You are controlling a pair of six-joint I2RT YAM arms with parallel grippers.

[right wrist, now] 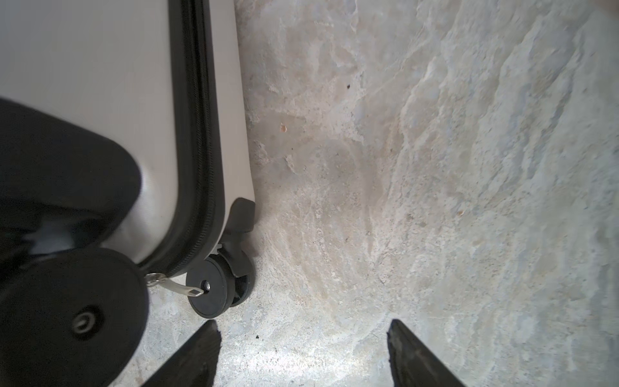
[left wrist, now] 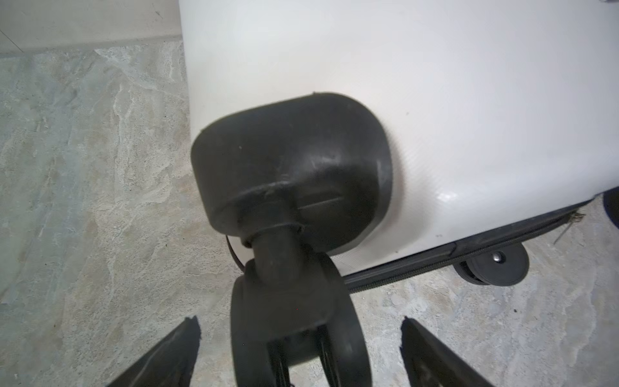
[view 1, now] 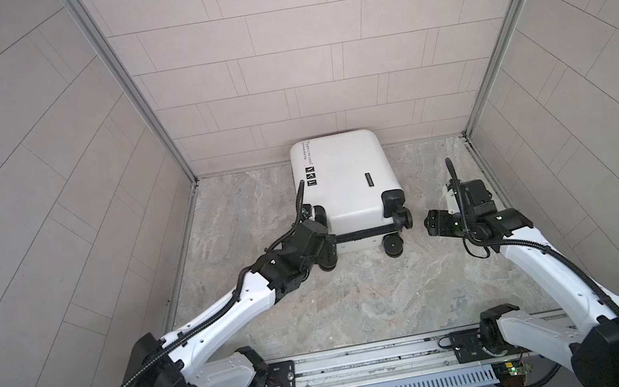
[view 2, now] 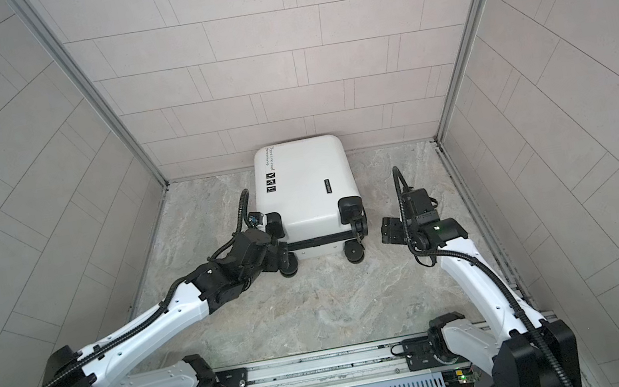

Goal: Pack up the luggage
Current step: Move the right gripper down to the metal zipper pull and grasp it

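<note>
Mounting rail (view 1: 367, 356) nearest, along the front edge. Top views: luggage (view 1: 343, 180) lay flat, closed, at rear of tabletop (view 1: 358, 300), against the wall (view 1: 322, 74), wheels (view 1: 393, 247) nearward. Left wrist: left hand (left wrist: 299, 326) spread wide, fingers (left wrist: 174, 355) flanking a spinner wheel (left wrist: 294, 301), gripping nothing. Right wrist: right hand (right wrist: 303, 326) open, empty, beside a lower wheel (right wrist: 214, 288).

Soft, even light; both top views bow at edges; the luggage (left wrist: 435, 100) blurs close up.

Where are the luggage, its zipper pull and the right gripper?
luggage (view 1: 343, 180): in a top view, middle of white shell.
zipper pull (right wrist: 181, 287): right wrist view, metal tab.
right gripper (right wrist: 303, 322): right wrist view, midway between fingertips.
</note>
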